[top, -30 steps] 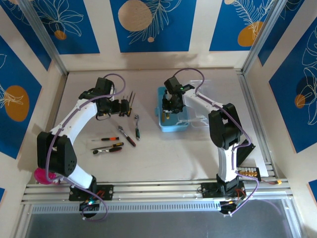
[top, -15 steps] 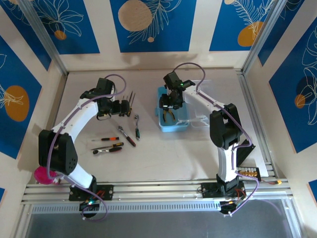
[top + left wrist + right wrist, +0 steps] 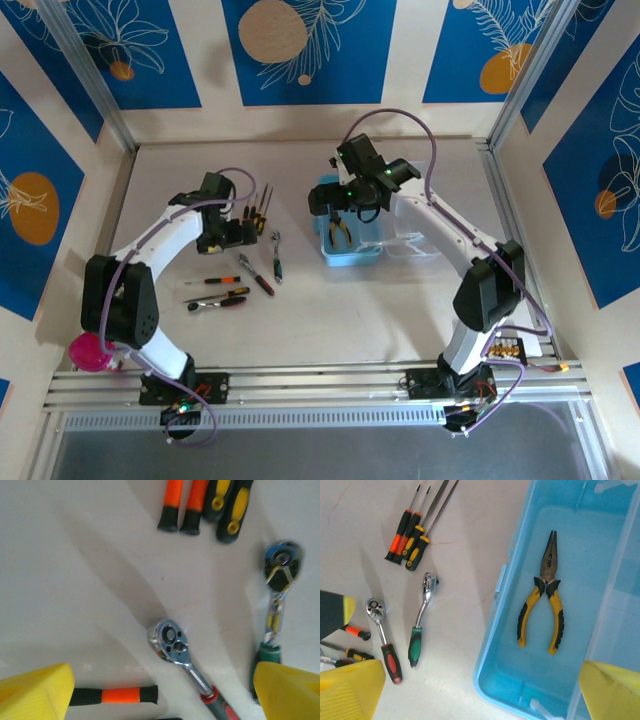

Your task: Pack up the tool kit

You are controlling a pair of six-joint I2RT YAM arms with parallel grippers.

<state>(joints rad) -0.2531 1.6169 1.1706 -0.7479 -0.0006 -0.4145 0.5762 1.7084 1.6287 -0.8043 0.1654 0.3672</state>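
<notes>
Right claw now wide, empty, over pliers in case

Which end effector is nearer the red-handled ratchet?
Left. The left end effector hovers right over the red-handled ratchet, its head between the fingers in the wrist view. The right end effector is off to the right, above the blue case where the pliers lie.
</notes>
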